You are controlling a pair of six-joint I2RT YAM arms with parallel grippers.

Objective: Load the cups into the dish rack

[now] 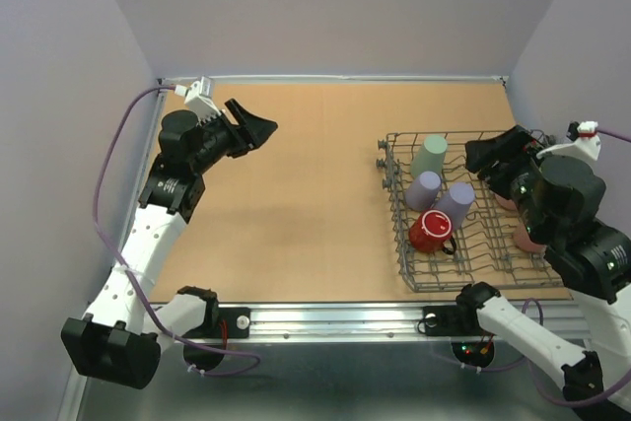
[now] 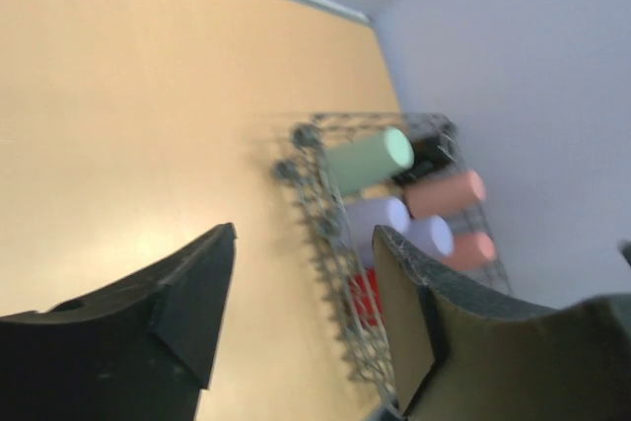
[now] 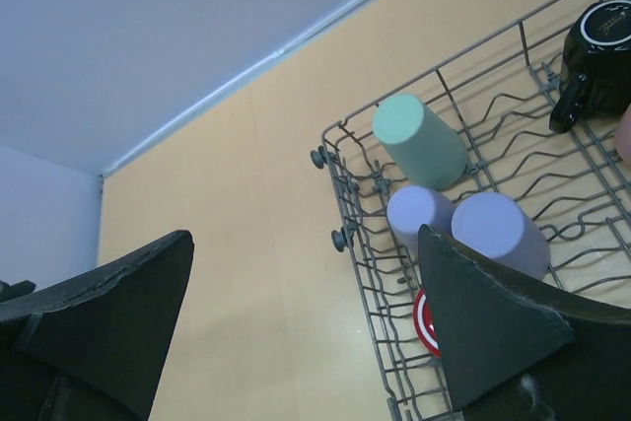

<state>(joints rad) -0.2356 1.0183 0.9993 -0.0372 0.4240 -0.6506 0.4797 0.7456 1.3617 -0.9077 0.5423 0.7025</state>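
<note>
The grey wire dish rack [image 1: 473, 281] stands at the table's right. In it lie a sage-green cup [image 1: 430, 155], two lavender cups [image 1: 424, 189] [image 1: 455, 201] and a red mug [image 1: 431, 232]. A pink cup [image 1: 527, 236] shows partly behind my right arm. The right wrist view shows the green cup [image 3: 419, 140], a lavender cup [image 3: 498, 232] and the dark mug [image 3: 601, 46] in the rack [image 3: 360, 253]. The left wrist view shows two pink cups [image 2: 446, 192] [image 2: 471, 249] in the rack. My left gripper [image 1: 261, 128] is open and empty, raised at the far left. My right gripper [image 1: 490, 157] is open and empty above the rack's far right.
Grey walls close in the table on the left, the back and the right. The metal rail with the arm bases [image 1: 335, 320] runs along the near edge. A purple cable [image 1: 108, 184] hangs beside the left arm.
</note>
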